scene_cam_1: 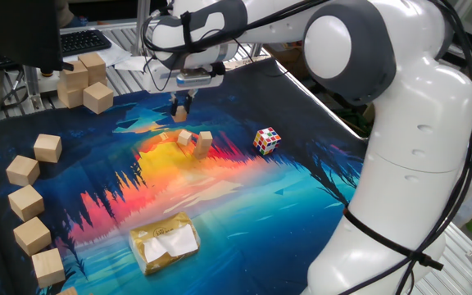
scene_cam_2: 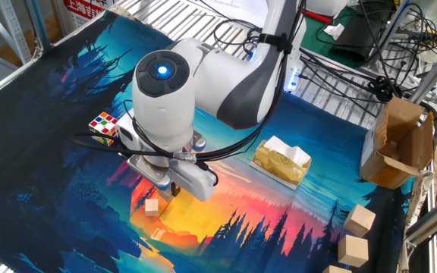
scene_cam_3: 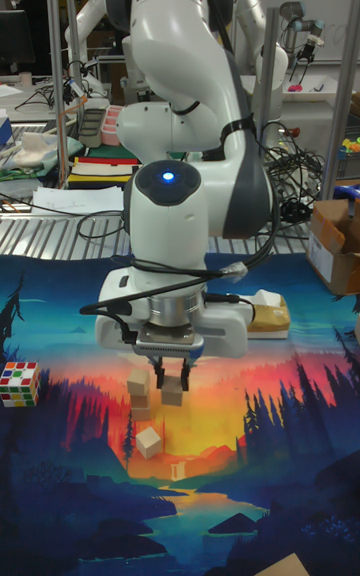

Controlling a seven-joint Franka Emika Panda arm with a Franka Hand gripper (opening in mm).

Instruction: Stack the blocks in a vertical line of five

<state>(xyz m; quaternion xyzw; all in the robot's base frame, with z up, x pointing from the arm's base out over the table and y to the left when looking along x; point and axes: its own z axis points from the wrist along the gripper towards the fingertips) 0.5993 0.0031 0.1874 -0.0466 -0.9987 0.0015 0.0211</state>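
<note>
My gripper (scene_cam_1: 181,110) hangs above the mat's far side, shut on one small tan block (scene_cam_1: 181,115). The tall fixed view has that block (scene_cam_3: 172,394) pinched between the fingertips of the gripper (scene_cam_3: 172,382), lifted off the mat. Just beside it stands a short stack of two blocks (scene_cam_3: 139,388), which the one fixed view places at mid-mat (scene_cam_1: 204,142). Another block (scene_cam_1: 185,138) lies tilted next to the stack, nearer the camera in the tall view (scene_cam_3: 148,441). In the other fixed view the arm covers most of this; one block (scene_cam_2: 152,206) shows below the wrist.
A multicoloured puzzle cube (scene_cam_1: 267,140) sits right of the blocks. Larger pale wooden cubes line the left edge (scene_cam_1: 24,201) and the back left corner (scene_cam_1: 84,82). A tan wrapped packet (scene_cam_1: 165,242) lies near the front. A cardboard box (scene_cam_2: 397,144) stands on a corner of the mat.
</note>
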